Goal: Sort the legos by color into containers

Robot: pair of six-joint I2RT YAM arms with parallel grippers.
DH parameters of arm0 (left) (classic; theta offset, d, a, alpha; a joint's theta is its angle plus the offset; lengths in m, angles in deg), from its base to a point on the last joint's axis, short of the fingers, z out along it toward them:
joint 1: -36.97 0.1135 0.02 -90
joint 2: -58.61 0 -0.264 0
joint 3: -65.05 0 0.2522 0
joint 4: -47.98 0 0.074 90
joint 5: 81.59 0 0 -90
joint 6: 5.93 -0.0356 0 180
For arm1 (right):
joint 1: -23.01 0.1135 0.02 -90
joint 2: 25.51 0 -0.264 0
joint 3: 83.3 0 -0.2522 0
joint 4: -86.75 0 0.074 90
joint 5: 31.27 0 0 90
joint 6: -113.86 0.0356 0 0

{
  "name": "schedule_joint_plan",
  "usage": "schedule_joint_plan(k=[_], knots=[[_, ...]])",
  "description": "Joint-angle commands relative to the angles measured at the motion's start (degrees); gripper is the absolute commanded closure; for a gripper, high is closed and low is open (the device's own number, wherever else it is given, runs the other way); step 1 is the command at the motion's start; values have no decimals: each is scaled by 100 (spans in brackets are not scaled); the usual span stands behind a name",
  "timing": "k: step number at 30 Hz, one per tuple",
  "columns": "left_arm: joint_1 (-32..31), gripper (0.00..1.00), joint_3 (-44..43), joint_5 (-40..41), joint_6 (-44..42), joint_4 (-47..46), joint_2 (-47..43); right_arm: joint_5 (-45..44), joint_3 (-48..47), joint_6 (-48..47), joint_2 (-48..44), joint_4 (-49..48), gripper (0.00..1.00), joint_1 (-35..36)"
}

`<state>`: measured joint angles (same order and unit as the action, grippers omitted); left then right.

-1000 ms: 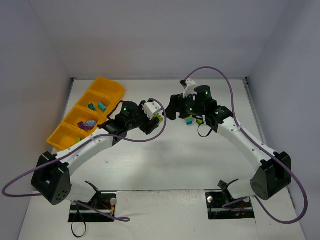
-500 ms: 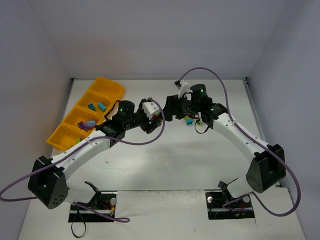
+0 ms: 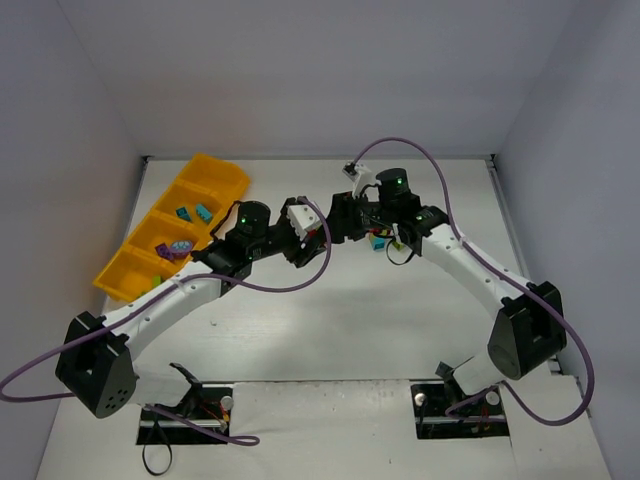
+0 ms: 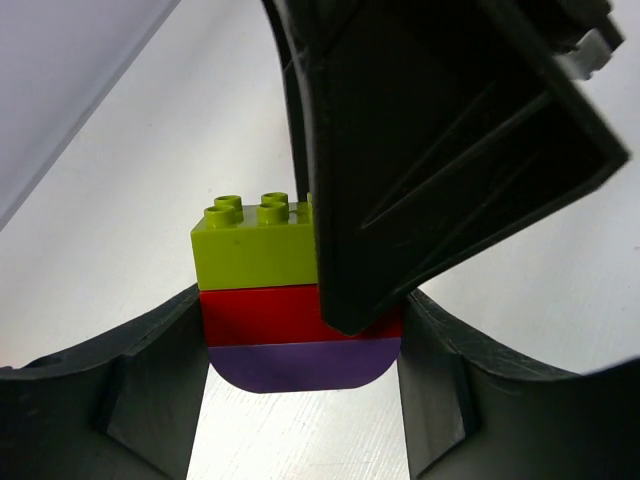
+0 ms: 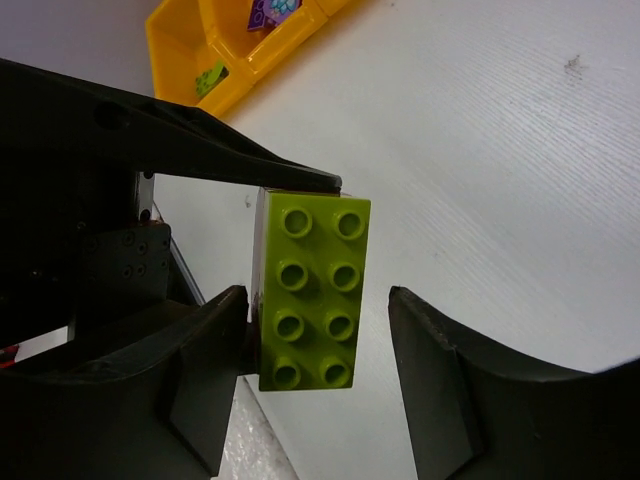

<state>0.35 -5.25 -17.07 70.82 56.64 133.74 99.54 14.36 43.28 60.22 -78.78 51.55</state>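
Left hand [image 4: 302, 310] grips the lego stack [image 4: 270, 345]; its green top [image 5: 310, 270] lies lengthwise inside the right hand [image 5: 318, 310], not squeezed yet.

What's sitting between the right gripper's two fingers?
A lime green brick, top of the stack the left gripper holds, shown in the right wrist view.

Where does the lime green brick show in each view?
Top external: lime green brick sits mid-table, nearly hidden between left gripper and right gripper.
Left wrist: brick at centre, atop red and purple bricks.
Right wrist: brick at centre, studs facing camera.
Shared landmark: the right gripper, straddling it.
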Motion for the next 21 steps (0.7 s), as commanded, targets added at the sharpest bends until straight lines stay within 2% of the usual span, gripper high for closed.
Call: schedule_joint_plan(k=[1,4,7,12,14,16,18,19,20,21], knots=[[-56,77,-165,-142,-133,-597,-87,304,-191,88,75,-396,46,-15],[-56,77,-165,-107,-151,-641,-69,339,-191,97,119,-414,48,-15],[-56,77,-183,-107,-177,-667,-34,374,-191,115,137,-423,57,-15],[-64,76,-235,-125,-195,-676,63,331,-191,97,119,-423,83,-15],[-56,76,-227,-81,-177,-685,72,330,-191,88,110,-423,100,-6],[-56,75,-209,-46,-125,-729,80,330,-191,71,102,-423,100,-15],[-56,70,-200,95,-46,-764,80,304,-183,45,93,-423,100,-15],[-56,66,-192,156,76,-799,72,269,-182,36,75,-423,100,-32],[-47,55,-183,235,156,-817,72,234,-174,53,49,-423,100,-67],[-47,50,-183,462,261,-834,63,216,-174,44,40,-431,100,-93]])
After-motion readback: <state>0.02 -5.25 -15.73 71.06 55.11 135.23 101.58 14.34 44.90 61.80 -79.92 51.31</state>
